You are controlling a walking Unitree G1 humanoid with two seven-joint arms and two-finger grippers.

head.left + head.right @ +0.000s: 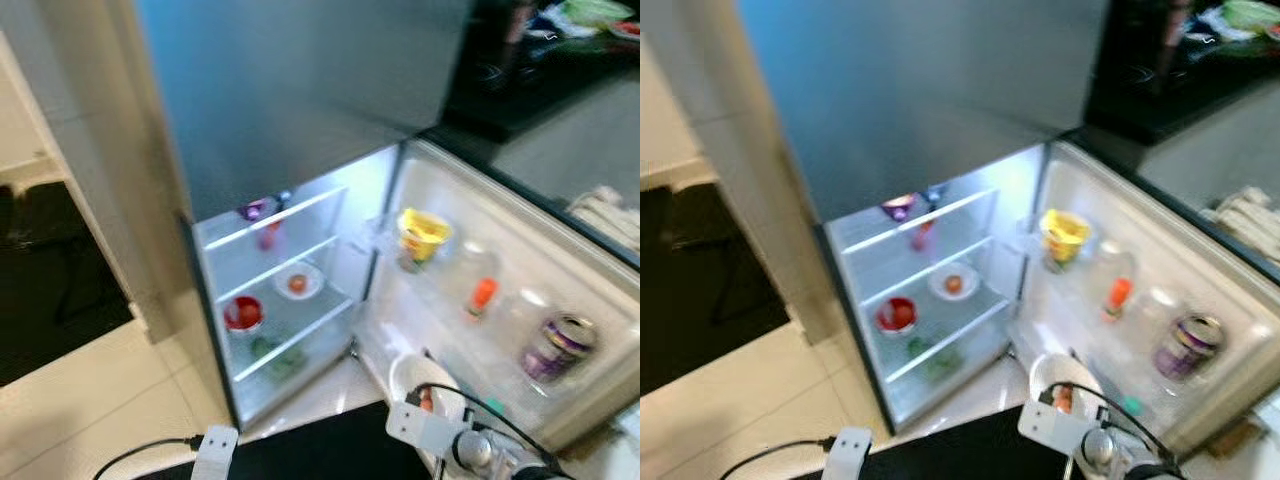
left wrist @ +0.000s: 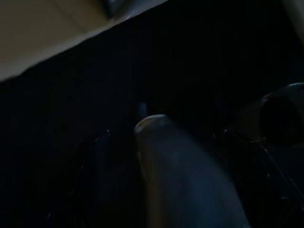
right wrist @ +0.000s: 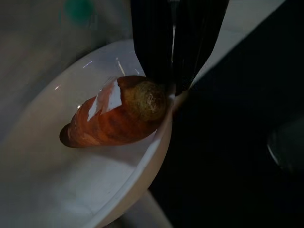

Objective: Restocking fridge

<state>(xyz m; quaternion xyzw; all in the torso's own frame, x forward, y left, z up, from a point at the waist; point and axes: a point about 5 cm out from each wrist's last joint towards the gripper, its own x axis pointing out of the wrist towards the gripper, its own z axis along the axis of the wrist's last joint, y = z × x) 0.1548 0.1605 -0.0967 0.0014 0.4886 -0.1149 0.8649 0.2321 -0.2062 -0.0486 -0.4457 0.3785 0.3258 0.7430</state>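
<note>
Right hand (image 3: 173, 92) is clamped on the bowl (image 3: 57, 156) rim, carrot (image 3: 116, 118) inside; next I lift it onto a fridge shelf (image 1: 290, 345).

Fridge shelves (image 1: 285, 262) w/ white plate (image 1: 298, 282), red bowl (image 1: 243, 314), greens (image 1: 275, 357) below, purple cup (image 1: 253, 210) on top

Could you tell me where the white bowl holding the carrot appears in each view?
Left eye: bowl bottom right, below the open fridge door.
Right eye: bowl bottom right, below that door.
Right wrist: bowl's rim pinched by the right gripper, carrot inside.
Left wrist: too dark to tell.
Shared landmark: the carrot.
</note>
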